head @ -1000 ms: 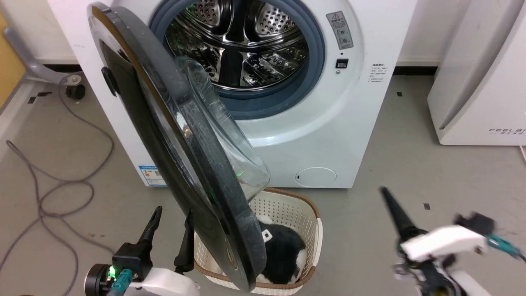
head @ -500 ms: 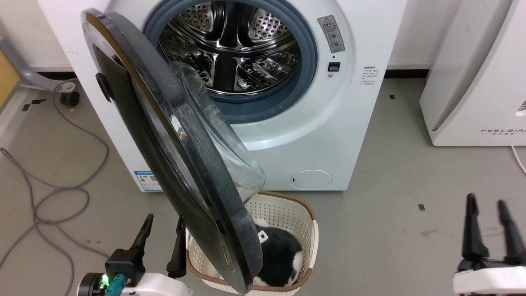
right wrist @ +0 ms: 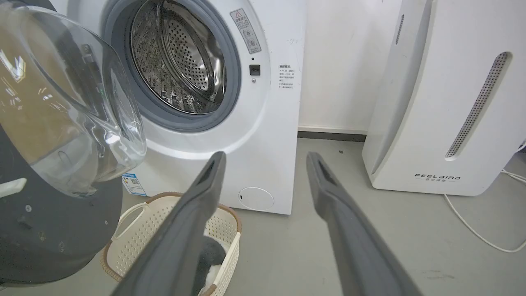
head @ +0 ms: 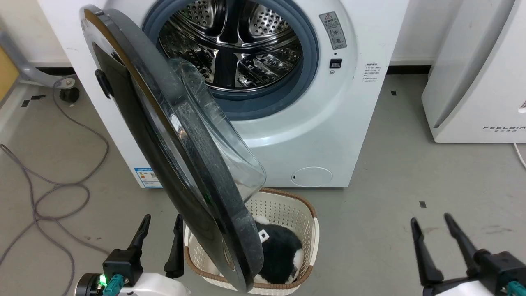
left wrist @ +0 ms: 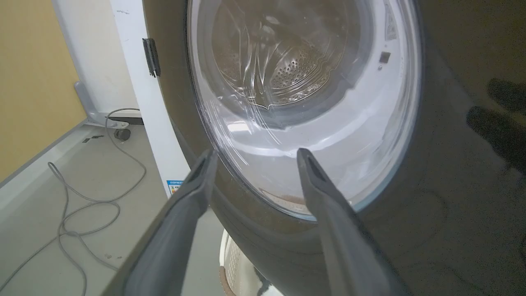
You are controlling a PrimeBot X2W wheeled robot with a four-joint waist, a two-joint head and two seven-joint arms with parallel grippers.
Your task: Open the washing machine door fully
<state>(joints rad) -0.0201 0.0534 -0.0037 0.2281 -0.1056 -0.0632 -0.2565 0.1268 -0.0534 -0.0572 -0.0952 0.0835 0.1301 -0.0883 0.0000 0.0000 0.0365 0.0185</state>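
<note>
Grey floor (head: pixel 390 164), right fingers (head: pixel 423 255) shifted left, apart

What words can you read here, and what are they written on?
"FEELBIRD": low on the front of the white appliance.
Too small: the warning sticker with a red triangle, beside the drum on the washing machine.
Too small: the small print block right of it.
Too small: the blue label low on the machine.
</note>
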